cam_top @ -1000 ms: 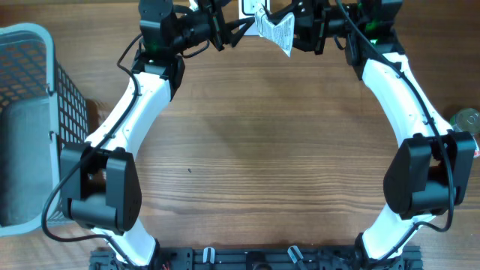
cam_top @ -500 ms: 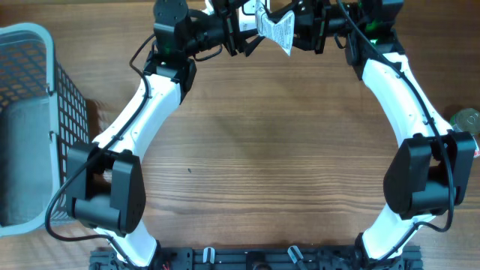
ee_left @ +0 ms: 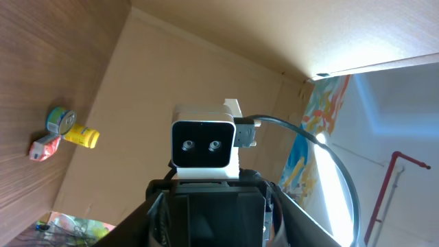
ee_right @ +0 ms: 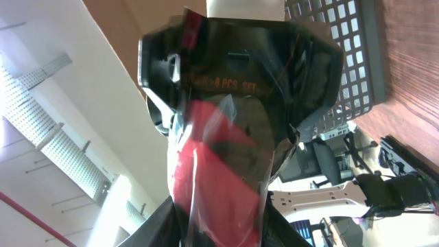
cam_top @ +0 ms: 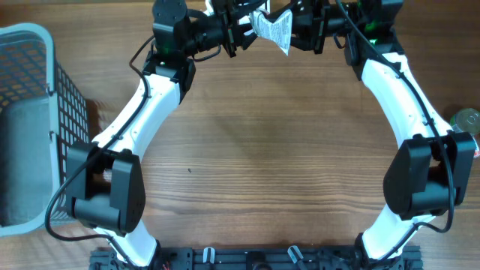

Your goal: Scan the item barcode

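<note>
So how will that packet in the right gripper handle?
The packet looks like thin, wrinkled film, so it is probably floppy and light. Pinched at one end by the right gripper, it may sag or twist. Its glossy surface could slip.

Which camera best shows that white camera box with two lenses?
The left wrist view: the right wrist camera faces it squarely, lenses and cable plain. Overhead shows only a white sliver at the top edge. The right wrist view is filled by the packet; a white edge shows above it.
</note>
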Robot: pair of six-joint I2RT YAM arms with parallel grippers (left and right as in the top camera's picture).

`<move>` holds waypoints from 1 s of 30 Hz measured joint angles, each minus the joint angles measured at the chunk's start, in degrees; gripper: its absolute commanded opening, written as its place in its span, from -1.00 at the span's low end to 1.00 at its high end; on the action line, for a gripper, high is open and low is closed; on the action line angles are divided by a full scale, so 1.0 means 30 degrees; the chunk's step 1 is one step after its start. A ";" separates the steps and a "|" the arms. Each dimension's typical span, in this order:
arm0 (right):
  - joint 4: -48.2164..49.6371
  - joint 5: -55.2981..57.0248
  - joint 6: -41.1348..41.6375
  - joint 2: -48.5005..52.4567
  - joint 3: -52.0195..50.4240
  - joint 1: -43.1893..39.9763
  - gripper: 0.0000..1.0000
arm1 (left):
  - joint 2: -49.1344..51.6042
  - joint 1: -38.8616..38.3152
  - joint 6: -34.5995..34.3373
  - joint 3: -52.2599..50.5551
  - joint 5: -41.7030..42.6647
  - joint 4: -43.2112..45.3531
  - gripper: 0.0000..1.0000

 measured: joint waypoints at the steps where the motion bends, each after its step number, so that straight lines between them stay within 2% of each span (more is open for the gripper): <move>1: 0.0000 0.0000 0.0000 0.0000 0.0000 0.0000 -0.91 | 0.0000 0.0022 0.0000 0.0000 0.0015 0.0000 -0.03; 7: -0.0051 0.0007 0.0000 0.0000 0.0000 0.0044 -0.91 | 0.0000 0.0189 -0.0007 0.0000 0.0299 0.0007 -0.04; 10: -0.0051 0.0015 0.0000 0.0007 0.0000 0.0080 -0.79 | 0.0000 0.0277 -0.0007 0.0000 0.0525 0.0007 -0.07; 14: -0.0051 0.0015 0.0000 0.0000 0.0000 0.0087 -0.06 | 0.0000 0.0328 0.0000 0.0000 0.0692 0.0000 -0.10; 17: -0.0066 0.0000 0.0102 0.0000 0.0000 0.0066 0.29 | 0.0000 0.0430 -0.0007 0.0000 0.0656 0.0000 -0.12; 19: -0.0058 -0.0007 -0.0029 0.0000 0.0000 0.0029 0.46 | 0.0000 0.0648 -0.0007 0.0000 0.0612 -0.0015 -0.13; 30: -0.0044 0.0007 -0.0933 0.0000 0.0000 0.0015 0.60 | 0.0000 0.0896 -0.0007 0.0000 0.0495 -0.0007 -0.13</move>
